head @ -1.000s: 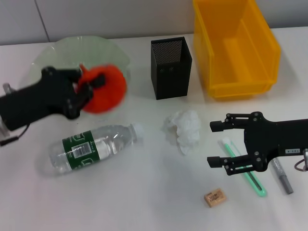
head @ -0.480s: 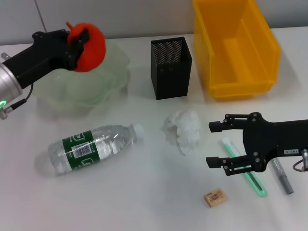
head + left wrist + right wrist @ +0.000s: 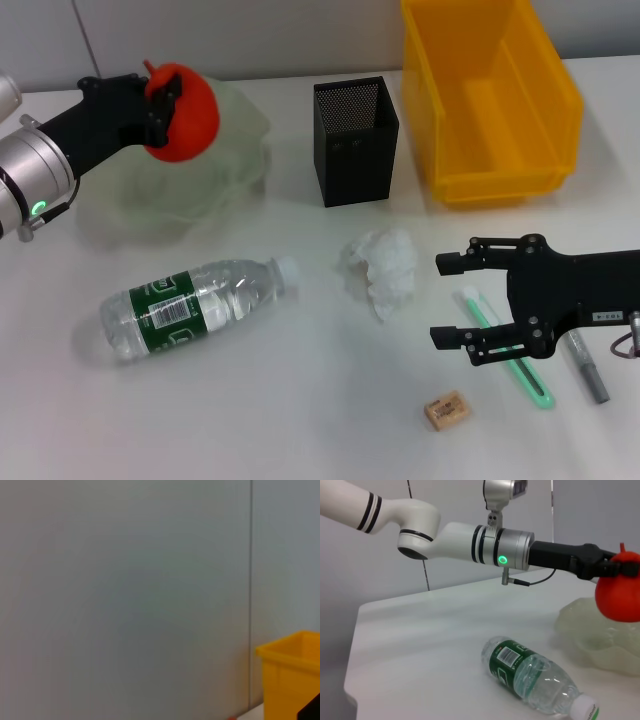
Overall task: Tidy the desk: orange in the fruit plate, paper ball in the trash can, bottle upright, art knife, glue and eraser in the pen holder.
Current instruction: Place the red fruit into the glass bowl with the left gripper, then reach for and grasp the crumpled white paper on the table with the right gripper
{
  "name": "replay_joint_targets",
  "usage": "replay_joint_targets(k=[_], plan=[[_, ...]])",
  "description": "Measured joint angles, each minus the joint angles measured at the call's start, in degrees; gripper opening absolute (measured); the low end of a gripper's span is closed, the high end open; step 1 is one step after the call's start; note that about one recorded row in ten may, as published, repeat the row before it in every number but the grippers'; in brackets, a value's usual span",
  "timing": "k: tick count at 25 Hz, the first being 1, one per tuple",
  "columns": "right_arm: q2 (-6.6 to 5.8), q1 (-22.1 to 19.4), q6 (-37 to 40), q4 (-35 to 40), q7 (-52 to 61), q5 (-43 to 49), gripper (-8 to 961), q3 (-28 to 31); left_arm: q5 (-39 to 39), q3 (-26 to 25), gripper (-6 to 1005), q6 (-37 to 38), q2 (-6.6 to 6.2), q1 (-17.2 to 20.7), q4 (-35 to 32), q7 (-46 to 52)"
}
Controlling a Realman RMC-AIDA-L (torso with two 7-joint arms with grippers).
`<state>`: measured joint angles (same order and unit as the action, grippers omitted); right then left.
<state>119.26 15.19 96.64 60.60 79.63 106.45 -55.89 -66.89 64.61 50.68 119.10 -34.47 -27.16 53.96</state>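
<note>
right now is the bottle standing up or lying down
Lying down. The bottle rests on its side on the table, cap end toward the paper ball.

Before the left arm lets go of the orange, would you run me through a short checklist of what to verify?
1. Left gripper shut on the orange: ok.
2. Orange over the fruit plate: ok in the head view; the right wrist view shows it above the plate, not resting in it.
3. Plate lying flat: ok, it sits flat on the table.
4. Bottle apart from the plate: ok, it lies on its side nearer the robot.
5. Right gripper out of the way: ok, open, above the green pen-like tool.
</note>
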Motion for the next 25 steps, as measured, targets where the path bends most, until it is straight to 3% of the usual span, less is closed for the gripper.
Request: replay_joint_targets(k=[9,15,25], plan=[[0.00,0.01,0.28,0.23,0.00,-0.02,826,0.00,0.18,-0.02,89,-1.99,-0.01,0.19,0.69,-0.63],[0.02,0.11,0.31,0.20,0.00,-0.02,826,-0.01,0.19,-0.01,170,-2.35,-0.01,-0.38,1.16,-1.13],[0.09,-0.06,0.30,-0.10,0.00,-0.02,825,-0.01,0.00,0.50,551,-1.47,-0.15,-0.82,1.07,-0.62]])
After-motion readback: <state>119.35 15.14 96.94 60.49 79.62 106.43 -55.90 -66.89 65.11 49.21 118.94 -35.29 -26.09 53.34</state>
